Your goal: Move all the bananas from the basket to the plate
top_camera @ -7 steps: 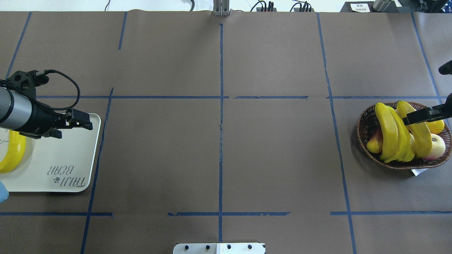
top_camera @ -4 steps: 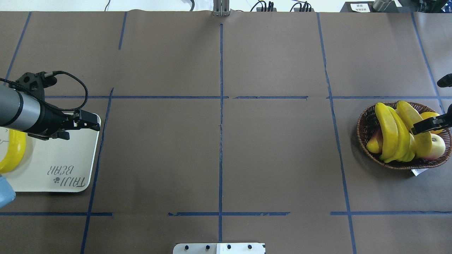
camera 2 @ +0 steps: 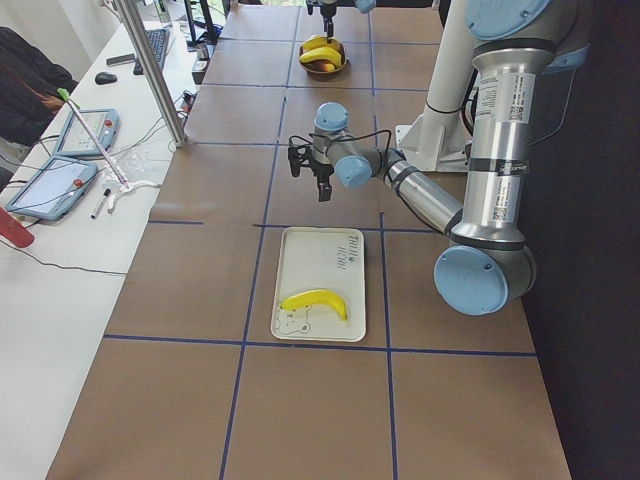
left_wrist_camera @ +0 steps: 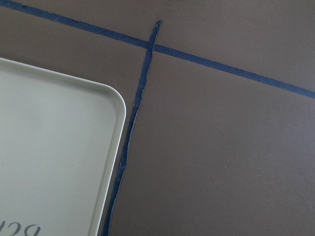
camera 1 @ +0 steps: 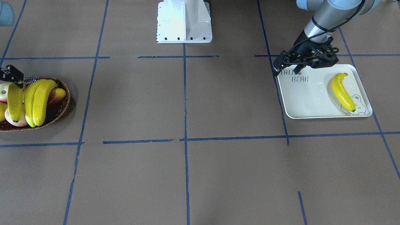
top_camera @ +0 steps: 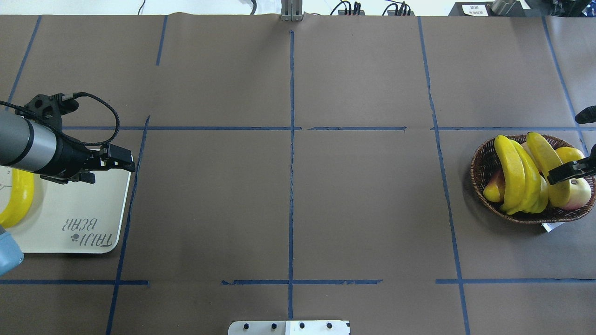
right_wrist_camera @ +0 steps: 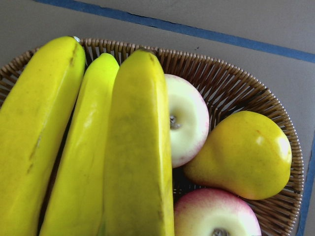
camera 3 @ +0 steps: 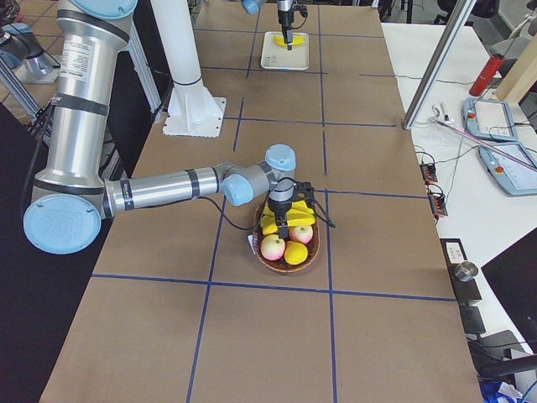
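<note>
One banana on plate, three in basket
Left gripper (top_camera: 125, 162) hangs over the plate's (top_camera: 70, 204) corner, fingers wide apart, empty; right gripper (top_camera: 569, 171) above the basket (top_camera: 482, 160), opening unclear.

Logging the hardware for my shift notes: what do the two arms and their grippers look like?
Both arms have silver-grey tube links, light blue joint caps and white label stickers. The left gripper is black, with a looping black cable at the wrist. The right gripper is black too.

The right tool (top_camera: 572, 170) is cut off at the overhead view's edge, hiding how its jaws stand.
</note>
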Controlling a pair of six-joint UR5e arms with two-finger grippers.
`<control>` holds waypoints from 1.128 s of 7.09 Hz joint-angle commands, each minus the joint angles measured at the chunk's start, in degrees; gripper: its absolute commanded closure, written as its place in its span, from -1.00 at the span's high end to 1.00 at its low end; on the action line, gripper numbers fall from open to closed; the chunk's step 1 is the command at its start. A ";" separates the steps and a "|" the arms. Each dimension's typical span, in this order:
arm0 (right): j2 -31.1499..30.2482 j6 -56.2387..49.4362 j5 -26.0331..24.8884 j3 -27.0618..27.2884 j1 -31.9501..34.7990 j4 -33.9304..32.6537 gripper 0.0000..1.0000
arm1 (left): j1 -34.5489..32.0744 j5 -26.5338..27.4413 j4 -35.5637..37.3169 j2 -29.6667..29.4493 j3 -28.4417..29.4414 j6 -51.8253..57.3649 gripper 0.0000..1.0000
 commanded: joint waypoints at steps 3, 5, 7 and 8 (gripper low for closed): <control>1.33 -0.23 0.52 0.01 -0.48 -0.09 1.00 | 0.02 -0.06 0.00 0.14 0.05 0.00 1.00; 1.42 -0.23 0.52 -0.16 -0.65 -0.09 0.99 | 0.02 -0.06 0.00 0.06 0.05 0.00 1.00; 1.33 -0.23 0.44 -0.25 -0.91 -0.52 0.81 | 0.02 -0.06 0.00 -0.03 0.05 0.00 1.00; 1.51 -0.23 0.44 -0.25 -1.52 -1.31 0.80 | 0.11 -0.06 0.00 -0.03 0.05 0.00 1.00</control>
